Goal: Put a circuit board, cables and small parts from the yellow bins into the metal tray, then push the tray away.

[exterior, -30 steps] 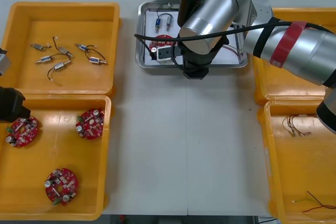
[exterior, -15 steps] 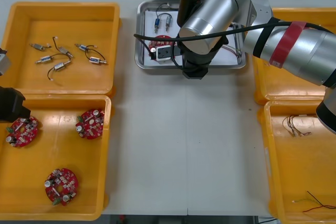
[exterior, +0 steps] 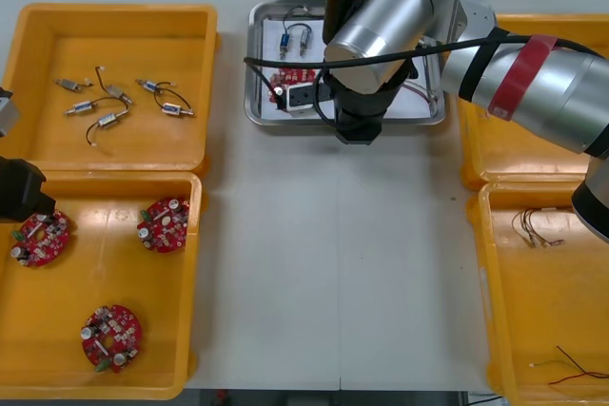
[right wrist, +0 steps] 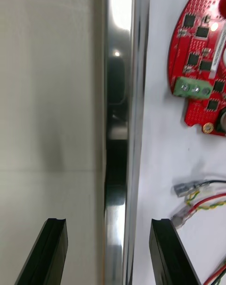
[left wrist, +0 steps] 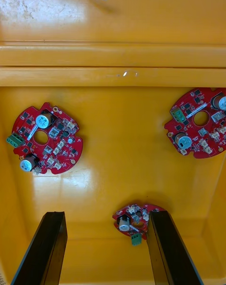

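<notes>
Since the shiny rectangular metal tray (right wrist: 120,78) sits at the far middle of the light table (exterior: 285,263), loaded with a round red circuit board (right wrist: 202,54) and a red and yellow cable (right wrist: 207,202), expect it stiff, light and slippery. Press low on its near rim. Your right gripper (right wrist: 109,224) straddles that rim, fingers wide apart, gripping nothing. Your left gripper (left wrist: 106,214) hangs spread and empty over a yellow bin (left wrist: 113,68).
</notes>
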`<state>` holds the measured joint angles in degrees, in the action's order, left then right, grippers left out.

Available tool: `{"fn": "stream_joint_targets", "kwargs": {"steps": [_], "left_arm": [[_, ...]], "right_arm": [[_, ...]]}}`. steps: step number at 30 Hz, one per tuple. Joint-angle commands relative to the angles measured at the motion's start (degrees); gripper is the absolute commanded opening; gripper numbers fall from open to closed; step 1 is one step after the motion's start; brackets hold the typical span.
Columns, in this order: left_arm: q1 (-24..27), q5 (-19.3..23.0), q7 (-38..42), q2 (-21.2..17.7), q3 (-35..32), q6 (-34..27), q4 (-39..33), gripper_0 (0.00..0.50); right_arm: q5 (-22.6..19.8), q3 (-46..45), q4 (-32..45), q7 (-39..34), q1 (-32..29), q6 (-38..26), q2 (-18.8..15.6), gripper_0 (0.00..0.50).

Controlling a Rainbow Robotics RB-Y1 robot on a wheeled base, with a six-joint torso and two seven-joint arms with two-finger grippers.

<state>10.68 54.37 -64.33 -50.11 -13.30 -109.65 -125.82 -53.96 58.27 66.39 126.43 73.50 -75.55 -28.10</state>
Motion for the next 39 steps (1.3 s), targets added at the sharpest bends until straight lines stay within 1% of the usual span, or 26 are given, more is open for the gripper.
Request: {"fn": "stream_joint_targets", "kwargs": {"steps": [1, 4, 8, 11, 16, 18, 19, 21, 23, 25, 29, 31, 34, 35, 37, 39], "left_arm": [[1.80, -0.49, -0.09, -1.75, -1.47, -0.35, -0.47, 0.500], [1.80, -0.49, -0.09, -1.75, -1.47, -0.35, -0.47, 0.500], [1.80, -0.49, -0.09, -1.75, -1.47, -0.35, -0.47, 0.500], [1.80, -0.49, -0.09, -1.75, -1.47, -0.35, -0.47, 0.500], [1.80, -0.49, -0.09, -1.75, -1.47, -0.35, -0.47, 0.500], [1.80, -0.49, -0.09, -1.75, -1.47, -0.35, -0.47, 0.500], [1.80, -0.49, -0.09, -1.75, -1.47, -0.35, -0.47, 0.500], [1.80, -0.49, -0.09, -1.75, -1.47, -0.35, -0.47, 0.500], [1.80, -0.49, -0.09, -1.75, -1.47, -0.35, -0.47, 0.500], [1.80, -0.49, -0.09, -1.75, -1.47, -0.35, -0.47, 0.500], [1.80, -0.49, -0.09, -1.75, -1.47, -0.35, -0.47, 0.500], [1.80, -0.49, -0.09, -1.75, -1.47, -0.35, -0.47, 0.500], [1.80, -0.49, -0.09, -1.75, -1.47, -0.35, -0.47, 0.500], [1.80, -0.49, -0.09, -1.75, -1.47, -0.35, -0.47, 0.500], [1.80, -0.49, -0.09, -1.75, -1.47, -0.35, -0.47, 0.500], [1.80, -0.49, -0.09, -1.75, -1.47, -0.35, -0.47, 0.500]], "right_arm": [[-0.53, -5.71, 4.27, -0.66, 3.14, -6.28, 0.95, 0.500], [-0.79, -8.35, 6.47, -1.72, 2.09, -10.85, 0.86, 0.500], [-0.88, -12.39, 11.13, -6.73, 0.15, -17.18, 0.42, 0.500], [0.00, -14.59, 15.17, -10.77, -0.64, -21.92, -0.11, 0.500], [0.35, -16.52, 22.73, -16.66, -2.57, -27.46, -2.31, 0.500], [0.09, -18.10, 27.39, -20.52, -4.59, -30.01, -3.71, 0.500], [0.09, -18.45, 28.44, -21.40, -5.03, -30.54, -4.15, 0.500], [-0.18, -20.30, 33.19, -25.18, -6.97, -33.00, -6.00, 0.500], [-0.44, -21.79, 36.53, -27.91, -8.46, -34.45, -7.32, 0.500], [-0.62, -23.55, 39.61, -30.28, -10.22, -34.45, -8.46, 0.500], [-1.32, -26.98, 45.85, -36.08, -13.47, -34.45, -12.06, 0.500], [-1.76, -29.18, 49.19, -39.95, -15.67, -34.45, -14.52, 0.500], [-2.29, -33.13, 52.79, -45.40, -19.27, -34.45, -17.25, 0.500], [-2.46, -34.10, 53.49, -46.19, -20.15, -34.45, -17.86, 0.500], [-3.52, -37.09, 55.34, -49.00, -23.23, -34.45, -20.24, 0.500], [-4.22, -39.37, 56.39, -50.06, -25.34, -34.45, -21.91, 0.500]]}}
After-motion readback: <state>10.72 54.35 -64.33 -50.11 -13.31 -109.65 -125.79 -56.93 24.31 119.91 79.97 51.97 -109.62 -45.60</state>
